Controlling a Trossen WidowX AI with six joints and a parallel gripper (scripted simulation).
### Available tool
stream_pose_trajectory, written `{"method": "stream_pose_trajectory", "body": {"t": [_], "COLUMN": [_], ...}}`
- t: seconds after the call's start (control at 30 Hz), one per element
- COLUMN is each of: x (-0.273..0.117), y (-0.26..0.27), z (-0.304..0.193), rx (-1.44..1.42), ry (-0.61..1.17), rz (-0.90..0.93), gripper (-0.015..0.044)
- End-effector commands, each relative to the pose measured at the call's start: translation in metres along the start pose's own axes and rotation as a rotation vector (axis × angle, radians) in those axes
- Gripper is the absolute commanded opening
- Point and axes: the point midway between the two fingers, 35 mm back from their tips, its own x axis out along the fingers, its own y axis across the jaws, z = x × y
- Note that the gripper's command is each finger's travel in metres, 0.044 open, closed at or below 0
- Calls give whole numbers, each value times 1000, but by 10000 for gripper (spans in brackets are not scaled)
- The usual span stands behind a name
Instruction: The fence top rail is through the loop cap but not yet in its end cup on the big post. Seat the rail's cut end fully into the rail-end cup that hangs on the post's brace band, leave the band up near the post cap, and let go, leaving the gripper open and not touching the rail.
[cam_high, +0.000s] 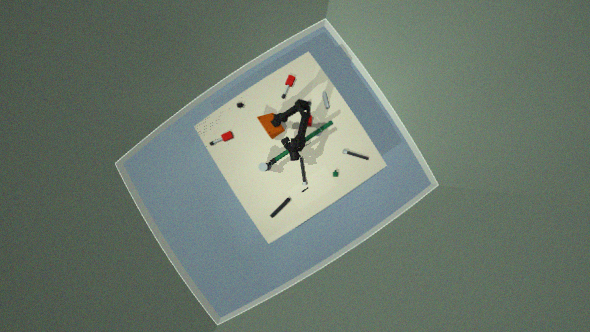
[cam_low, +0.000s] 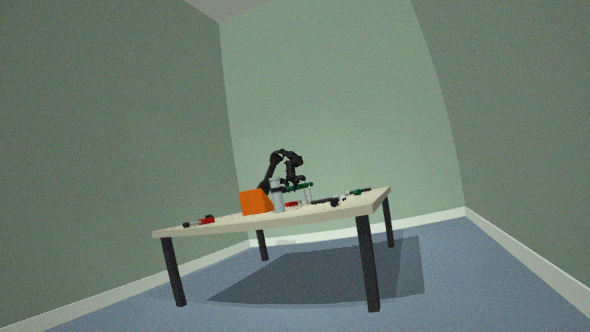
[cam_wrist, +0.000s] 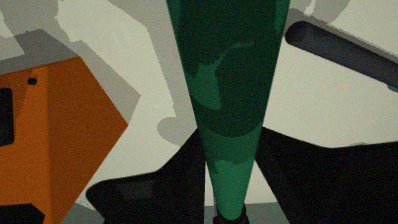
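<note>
The green rail (cam_high: 315, 133) (cam_low: 303, 187) (cam_wrist: 232, 75) runs above the table toward the big pale post (cam_high: 263, 167) (cam_low: 279, 202). My gripper (cam_high: 292, 148) (cam_low: 294, 186) (cam_wrist: 221, 127) is shut on the rail, near its post end. The dark rail-end cup (cam_high: 270, 163) (cam_wrist: 230, 220) is at the rail's narrow-looking far end in the wrist view. Rail and cup meet in line there; how deep the end sits cannot be told. The dark band (cam_low: 276, 189) is high on the post, below its cap. The thin pale post (cam_low: 308, 195) stands under the rail's other end; its loop cap is too small to make out.
An orange block (cam_high: 270, 125) (cam_low: 254, 202) (cam_wrist: 75, 130) is beside the arm's base. Red-handled tools (cam_high: 227, 136) (cam_high: 290, 80), a dark bar (cam_high: 280, 207), another dark rod (cam_high: 357, 154) and a small green part (cam_high: 335, 173) lie on the table (cam_high: 240, 175).
</note>
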Motion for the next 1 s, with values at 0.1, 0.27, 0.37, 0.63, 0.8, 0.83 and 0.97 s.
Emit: {"method": "stream_pose_trajectory", "body": {"t": [0.1,0.27,0.37,0.63,0.8,0.83,0.97], "x": [-3,-5,-6,-8,-8,-8,-8], "y": [0,0,0,0,-1,-1,-1], "z": [-6,-8,-10,-14,-17,-17,-19], "rx": [1,1,1,1,1,1,1], "ry": [6,6,6,7,7,7,7], "rz": [-4,-4,-4,-4,-4,-4,-4], "gripper": [0,0,0,0,0,0,0]}}
